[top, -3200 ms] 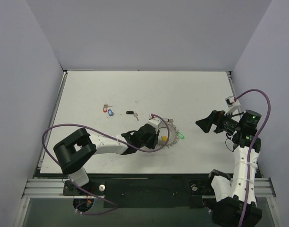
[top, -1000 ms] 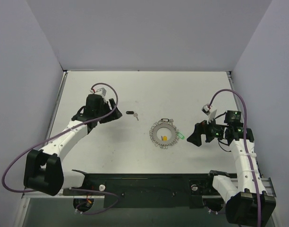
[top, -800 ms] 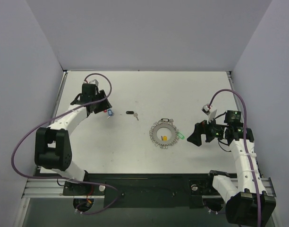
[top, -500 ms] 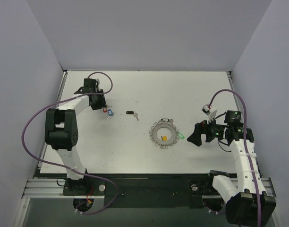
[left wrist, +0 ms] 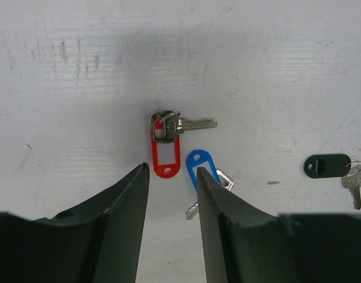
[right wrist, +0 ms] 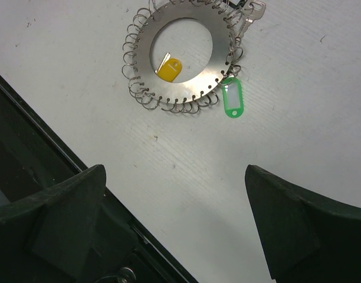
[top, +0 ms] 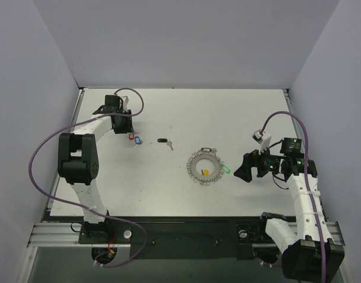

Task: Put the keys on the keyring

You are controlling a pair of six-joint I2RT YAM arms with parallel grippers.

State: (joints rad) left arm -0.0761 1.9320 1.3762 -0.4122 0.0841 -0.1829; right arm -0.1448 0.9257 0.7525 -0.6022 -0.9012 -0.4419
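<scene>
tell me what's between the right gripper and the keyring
Only the green tag, at the rim of the keyring on the side facing the right gripper; the rest is bare, per the top view.

No legible text, label, brand, number or sign in any view.

Left wrist view: red key tag [left wrist: 166,170], blue key tag [left wrist: 201,165] and black key tag [left wrist: 327,165] on the counter [left wrist: 257,71] all have plain faces.

Right wrist view: green key tag [right wrist: 232,97] and yellow key head [right wrist: 168,69] at the keyring [right wrist: 222,56] are plain as well.

Top view: everything is too small to make out any marking.
</scene>
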